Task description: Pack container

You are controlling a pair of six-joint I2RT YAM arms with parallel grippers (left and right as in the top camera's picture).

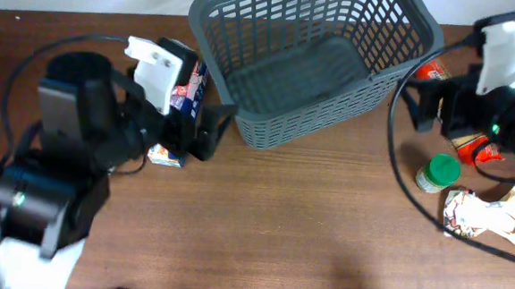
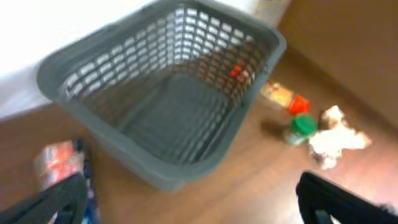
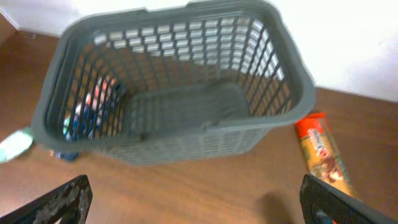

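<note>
The container (image 1: pixel 312 63) is a large dark grey lattice basket at the back middle of the table, and nothing lies inside it. The left wrist view looks into the container (image 2: pixel 168 99) from its near corner. In the right wrist view the container (image 3: pixel 174 93) fills the upper part. My left gripper (image 1: pixel 212 131) hangs open beside the basket's left front corner, over a blue, red and white packet. My right gripper (image 1: pixel 414 105) is open too, just off the basket's right side. In each wrist view the fingers (image 2: pixel 59 202) (image 3: pixel 62 199) stand far apart with only table between them.
A blue, red and white packet (image 1: pixel 190 82) and a small carton (image 1: pixel 165 155) lie under my left arm. On the right are an orange packet (image 3: pixel 322 152), a green-lidded jar (image 1: pixel 437 172) and a crumpled white bag (image 1: pixel 491 213).
</note>
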